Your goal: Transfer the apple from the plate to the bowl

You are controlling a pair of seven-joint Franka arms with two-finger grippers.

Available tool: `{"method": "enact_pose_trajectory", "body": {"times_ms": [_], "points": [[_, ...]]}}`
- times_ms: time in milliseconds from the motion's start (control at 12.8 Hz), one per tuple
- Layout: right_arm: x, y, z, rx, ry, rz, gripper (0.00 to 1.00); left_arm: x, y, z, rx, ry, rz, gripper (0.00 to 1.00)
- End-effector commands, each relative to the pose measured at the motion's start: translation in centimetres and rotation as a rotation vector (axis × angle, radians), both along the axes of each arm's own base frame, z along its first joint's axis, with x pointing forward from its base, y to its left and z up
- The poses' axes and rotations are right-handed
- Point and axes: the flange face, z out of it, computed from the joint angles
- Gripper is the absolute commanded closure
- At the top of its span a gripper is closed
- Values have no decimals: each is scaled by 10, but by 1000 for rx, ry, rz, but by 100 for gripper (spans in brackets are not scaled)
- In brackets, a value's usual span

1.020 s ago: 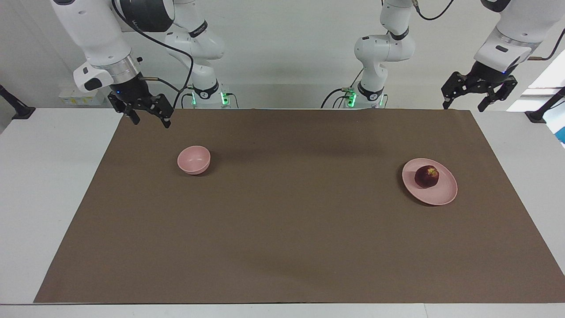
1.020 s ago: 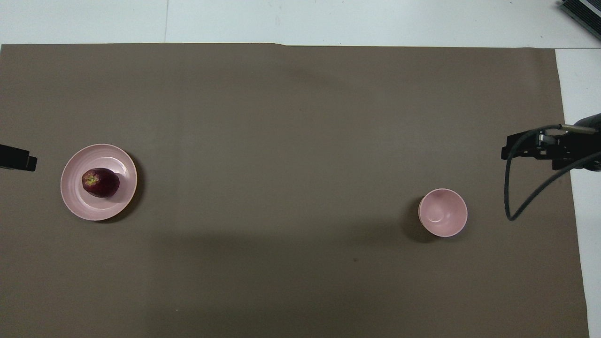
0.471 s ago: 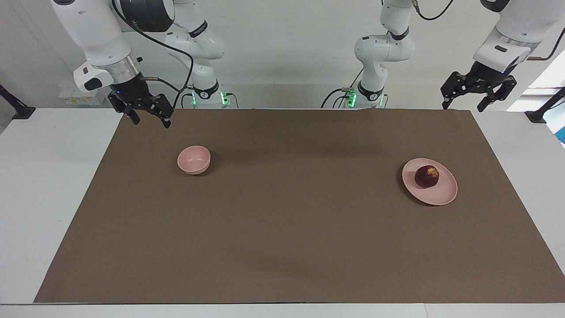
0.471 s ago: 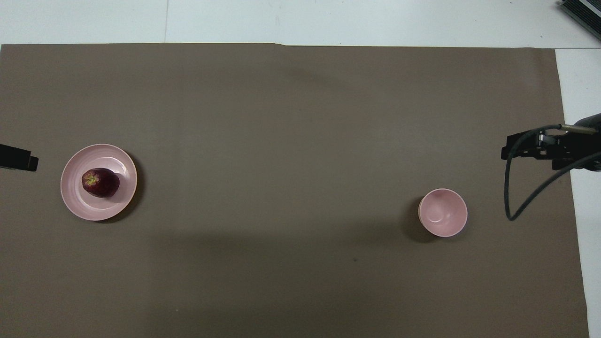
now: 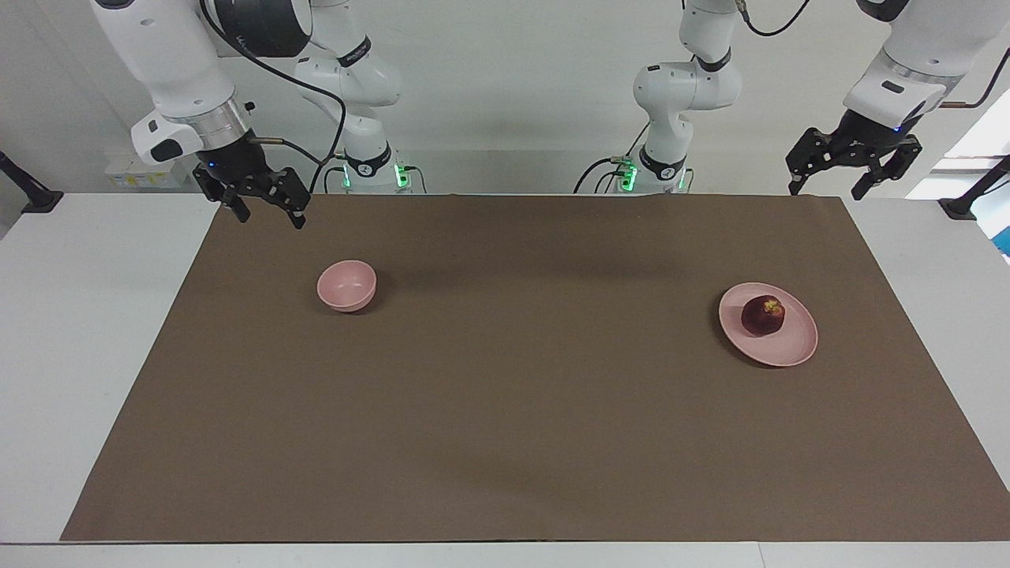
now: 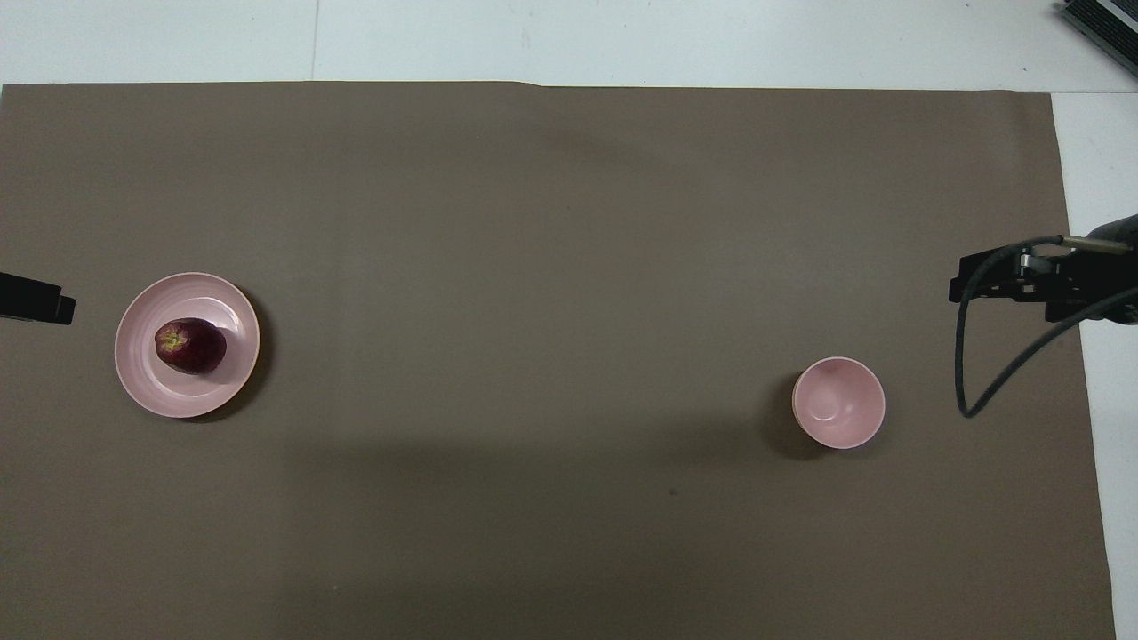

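A dark red apple lies on the wide pale pink plate toward the left arm's end of the table. The small deep pink bowl stands toward the right arm's end, with nothing in it. My left gripper hangs open and high, over the mat's corner at its own end, well apart from the plate. My right gripper waits open in the air over the mat's edge, near the bowl and not touching it.
A brown mat covers most of the white table. The right arm's black cable loops down beside the bowl. Black clamps stand at the table's ends.
My left gripper has barely moved. The right arm, apple, plate and bowl have not moved.
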Motion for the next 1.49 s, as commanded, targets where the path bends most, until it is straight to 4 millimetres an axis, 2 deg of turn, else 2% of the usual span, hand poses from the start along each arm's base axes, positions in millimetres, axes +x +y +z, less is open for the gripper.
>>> {"method": "enact_pose_trajectory", "body": {"times_ms": [0,1412], "points": [[-3,0,1,16,-6,6,0,-1,-2,6,10,-13,-2,0],[-3,0,1,16,-6,8,0,-3,-1,4,10,1,-3,0]]}}
